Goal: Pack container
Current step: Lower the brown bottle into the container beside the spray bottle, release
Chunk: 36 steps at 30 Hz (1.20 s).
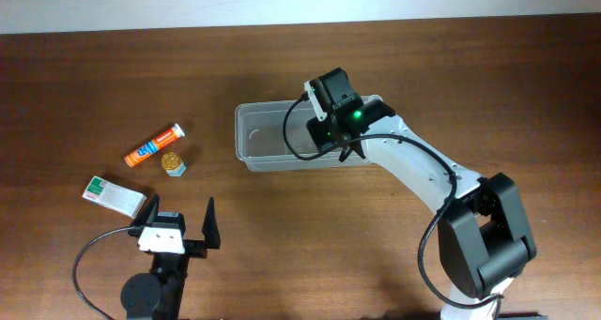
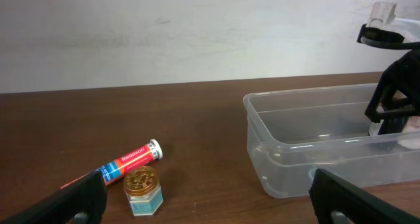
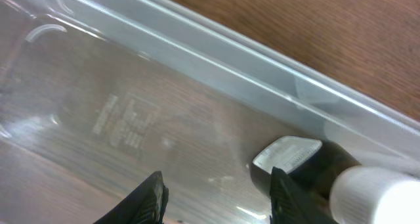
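One container point(image 1: 255, 134), clear plastic, stands near the middle of the desk point(image 1: 84, 76). There are two tools. The right tool point(image 3: 215, 196) hangs inside the container's right end, low over its floor, its fingers partly spread with nothing between them. One dark item with a white end point(image 3: 308, 163) lies on the container floor just beside one finger.

The left tool point(image 1: 182, 207) is at the desk's near edge, well apart from the container, fingers spread wide and empty. Three loose things lie to the container's left: one orange tube point(image 1: 155, 144), one small gold-lidded jar point(image 1: 173, 162) touching or just beside it, and one green-and-white box point(image 1: 115, 195).
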### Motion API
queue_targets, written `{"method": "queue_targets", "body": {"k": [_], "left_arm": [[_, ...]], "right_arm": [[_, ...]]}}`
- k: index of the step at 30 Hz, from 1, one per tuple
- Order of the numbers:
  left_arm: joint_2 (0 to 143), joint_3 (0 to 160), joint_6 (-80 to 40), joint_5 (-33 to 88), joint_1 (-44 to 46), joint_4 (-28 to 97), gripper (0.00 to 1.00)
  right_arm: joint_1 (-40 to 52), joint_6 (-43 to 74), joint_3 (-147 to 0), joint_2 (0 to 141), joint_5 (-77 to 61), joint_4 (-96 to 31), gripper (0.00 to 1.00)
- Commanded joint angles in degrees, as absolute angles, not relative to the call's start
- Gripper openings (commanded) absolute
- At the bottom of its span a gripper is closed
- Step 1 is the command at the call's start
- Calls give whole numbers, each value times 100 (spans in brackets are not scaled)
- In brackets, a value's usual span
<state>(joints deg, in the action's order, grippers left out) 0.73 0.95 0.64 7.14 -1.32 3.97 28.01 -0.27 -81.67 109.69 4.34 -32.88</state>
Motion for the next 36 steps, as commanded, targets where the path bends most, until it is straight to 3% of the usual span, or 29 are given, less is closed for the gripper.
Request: {"method": "queue_targets", "body": {"k": [1,36], "left_arm": [[40,49,174,792,-167,386,99],[40,49,174,794,-167,386,99]], "right_arm": [[2801,-43,-8274,11013,753,-3358,44],[2808,-128,-8281,11004,1511,-3686,44]]}}
